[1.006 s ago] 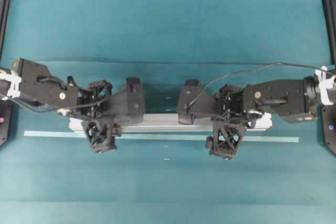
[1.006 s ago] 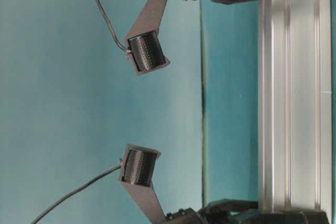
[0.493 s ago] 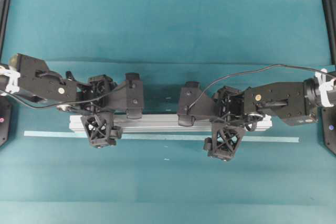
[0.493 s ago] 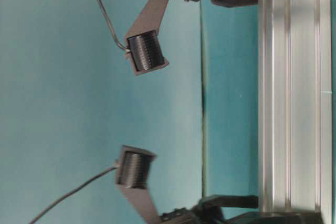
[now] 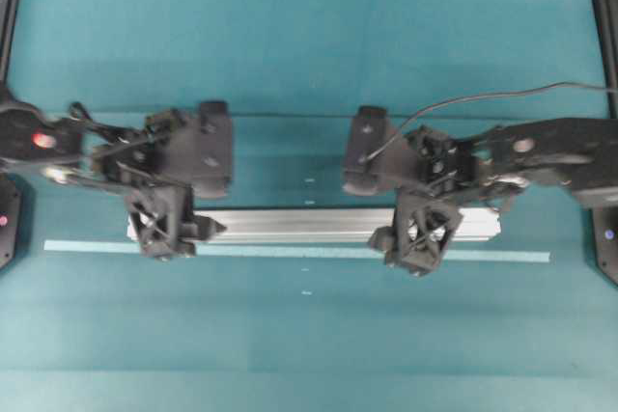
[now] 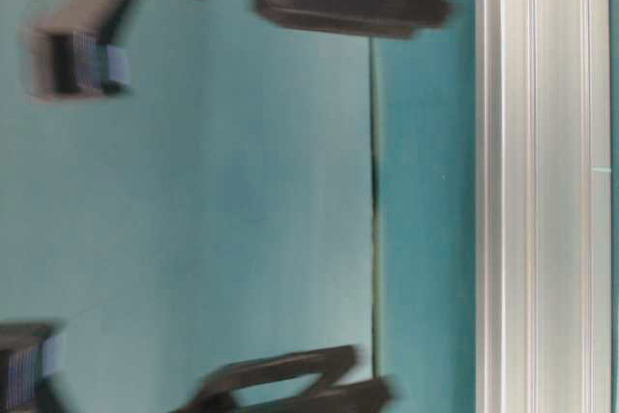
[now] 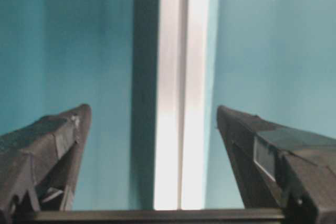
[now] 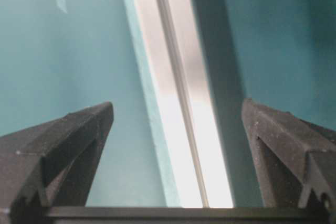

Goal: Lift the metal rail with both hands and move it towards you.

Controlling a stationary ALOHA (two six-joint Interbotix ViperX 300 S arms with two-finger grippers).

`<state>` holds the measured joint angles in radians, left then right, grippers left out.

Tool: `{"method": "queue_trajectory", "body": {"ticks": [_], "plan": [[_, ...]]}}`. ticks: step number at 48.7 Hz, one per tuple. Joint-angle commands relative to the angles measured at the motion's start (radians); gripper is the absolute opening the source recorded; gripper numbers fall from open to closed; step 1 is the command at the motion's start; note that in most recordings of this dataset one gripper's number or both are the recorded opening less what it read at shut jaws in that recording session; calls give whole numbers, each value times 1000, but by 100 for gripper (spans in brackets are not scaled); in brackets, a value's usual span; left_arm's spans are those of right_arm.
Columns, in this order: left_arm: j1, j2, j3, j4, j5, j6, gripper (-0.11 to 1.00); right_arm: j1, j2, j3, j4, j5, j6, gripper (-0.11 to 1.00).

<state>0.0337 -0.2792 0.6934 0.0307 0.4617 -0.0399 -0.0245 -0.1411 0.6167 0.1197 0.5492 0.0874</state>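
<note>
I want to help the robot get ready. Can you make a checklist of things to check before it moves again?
1. Left gripper jaws wide apart: ok.
2. Right gripper jaws wide apart: ok.
3. Metal rail lying flat on the table, held by neither gripper: ok.
4. Rail runs between the jaws in both wrist views: ok.
5. Rail beside the pale tape strip, at its far edge: ok.
6. Gap between jaws and rail: cannot tell.

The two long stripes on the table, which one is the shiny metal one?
The metal rail, the thick grooved silver bar farther up in the overhead view. The tape strip just below it is thin, flat and pale.
</note>
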Motion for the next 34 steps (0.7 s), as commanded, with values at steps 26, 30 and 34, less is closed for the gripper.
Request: {"method": "queue_trajectory", "body": {"ticks": [26,30,34], "plan": [[-2,-377,149,2,-207,-2,94,-20,-313,106,-63,-181,-6,99],[-2,-420,167,2,-236,-2,94,-20,-357,140,-63,-229,-3,99],[-2,-465,184,2,-239,-3,94,-20,-403,169,-63,-261,-3,99]]}}
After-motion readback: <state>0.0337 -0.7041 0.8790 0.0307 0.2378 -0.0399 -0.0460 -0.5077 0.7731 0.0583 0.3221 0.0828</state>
